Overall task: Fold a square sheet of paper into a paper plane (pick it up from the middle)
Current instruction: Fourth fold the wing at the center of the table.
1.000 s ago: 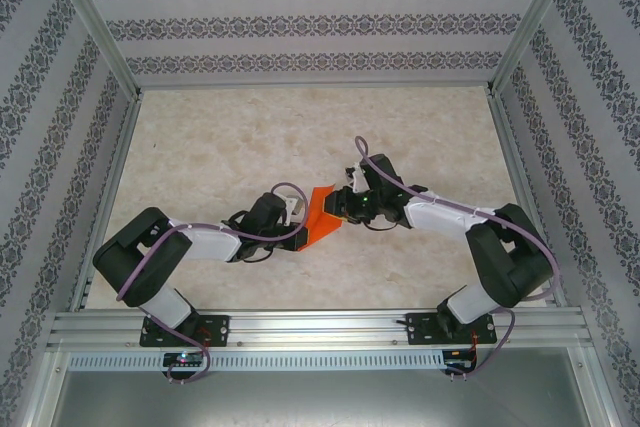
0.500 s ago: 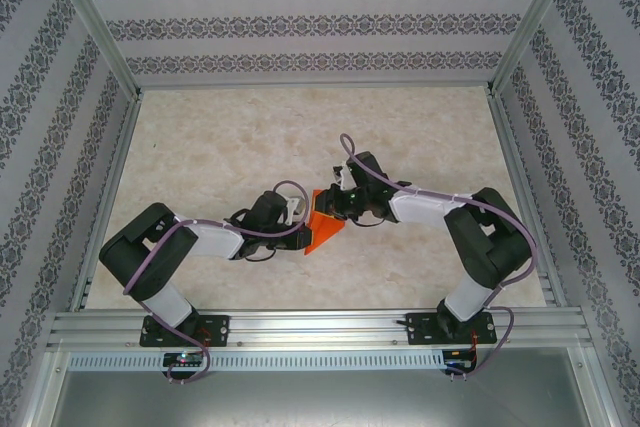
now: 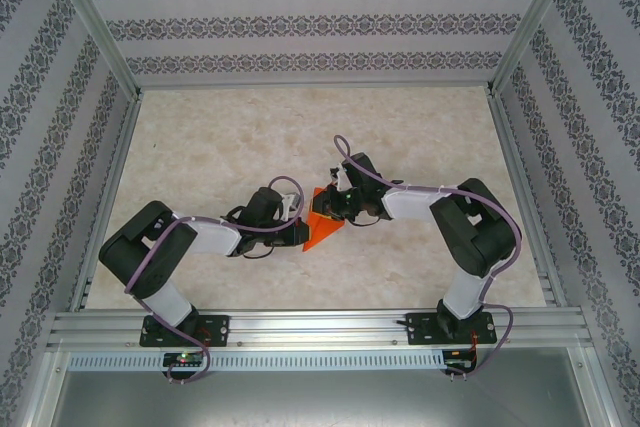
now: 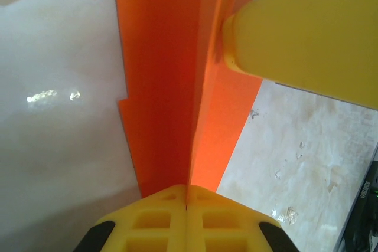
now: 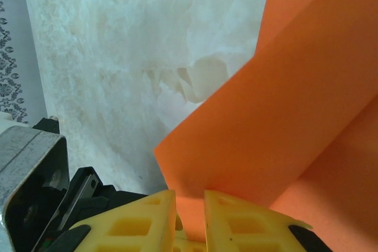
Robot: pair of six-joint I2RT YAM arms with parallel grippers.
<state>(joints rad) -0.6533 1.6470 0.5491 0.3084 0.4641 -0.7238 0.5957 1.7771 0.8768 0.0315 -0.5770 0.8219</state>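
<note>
Top external view: a boxed work cell with walls (image 3: 300, 27) papered in grey and white floral stripes and framed by dull aluminium rails (image 3: 320, 327). The table (image 3: 250, 127) is a smooth, glossy, cream slab with a marbled pattern. Two jointed arms, black with white links and looped purple cables, reach inward from the near edge; the left arm (image 3: 190, 242) and the right arm (image 3: 470, 232) meet near the middle of the table.

Between them is the sheet of paper (image 3: 322, 219), thin, matte and bright orange, folded into an angular, pointed shape and held from the left side at the table's centre.

The left hand (image 3: 303, 235) grips its near left end and the right hand (image 3: 335, 205) touches its far right end.

Left wrist view: the paper (image 4: 159, 87) stands as two flat panels meeting in one sharp, straight crease. That crease runs down between the left hand's (image 4: 186, 202) yellow, waffle-ribbed plastic fingers (image 4: 153, 222), which are pressed fully together on it. A blunt yellow finger of the right hand (image 4: 307, 28) touches the right panel.

Right wrist view: the paper (image 5: 283, 122) shows overlapping flat layers with crisp straight edges. The right hand (image 5: 190, 210) is almost closed, its ribbed yellow fingers (image 5: 136, 222) slightly apart, with the paper showing between them.
</note>
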